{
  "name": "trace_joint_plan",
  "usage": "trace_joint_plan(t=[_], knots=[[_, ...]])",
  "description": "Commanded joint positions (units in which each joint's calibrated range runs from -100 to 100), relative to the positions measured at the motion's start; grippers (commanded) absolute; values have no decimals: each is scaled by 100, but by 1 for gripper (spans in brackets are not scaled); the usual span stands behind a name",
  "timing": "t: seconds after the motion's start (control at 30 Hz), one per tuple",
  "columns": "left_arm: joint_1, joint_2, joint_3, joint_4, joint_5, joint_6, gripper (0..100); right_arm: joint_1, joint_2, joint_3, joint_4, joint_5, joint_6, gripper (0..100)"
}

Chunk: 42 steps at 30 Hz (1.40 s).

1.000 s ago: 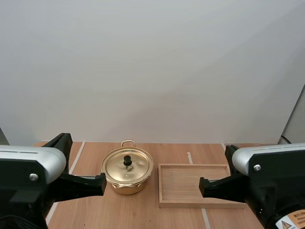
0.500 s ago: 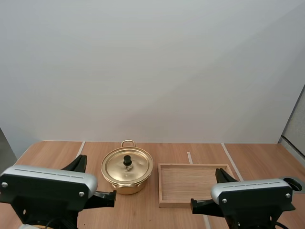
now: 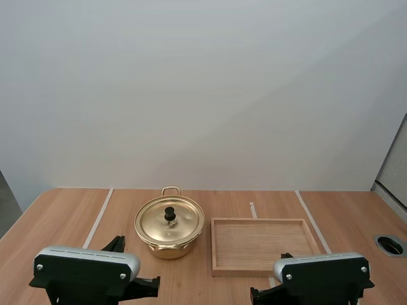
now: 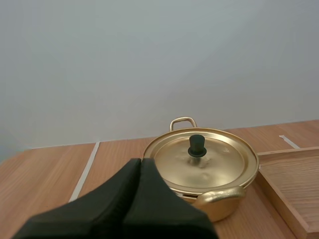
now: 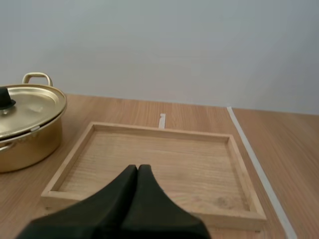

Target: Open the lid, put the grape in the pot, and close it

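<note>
High view: slick, stiff lid (image 3: 184, 222) is being judged grippable by knob (image 3: 170, 214).
Left hand (image 4: 140, 162), right hand (image 5: 137, 168): being seen closed, empty.

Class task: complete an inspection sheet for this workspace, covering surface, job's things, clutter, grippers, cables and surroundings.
Surface: light wooden table with pale lines; round grommet hole near its right edge.
Job's things: round gold metal pot, its gold lid with black knob seated on it.
Clutter: shallow rectangular wooden tray right of the pot, apart from it, nothing in it.
Grippers: left gripper shut on nothing, pointing at the pot; right gripper shut on nothing, pointing at the tray.
Cables: nothing seen.
Surroundings: plain pale wall behind the table.
</note>
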Motion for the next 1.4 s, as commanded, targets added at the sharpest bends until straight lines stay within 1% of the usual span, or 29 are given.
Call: trace_joint_plan(t=[0.0,0.13,0.6,0.77,1.37], knots=[[15,-17,24,36,340,-256,0,-28,-40,0,35,253,128,0],[17,-17,24,49,956,-324,0,-56,-40,0,35,253,236,0],[32,-17,24,57,957,-349,0,-55,-40,0,35,311,236,0],[32,-17,24,57,700,-349,0,-55,-40,0,35,311,236,0],[32,-17,24,57,700,-349,0,-55,-40,0,35,311,236,0]])
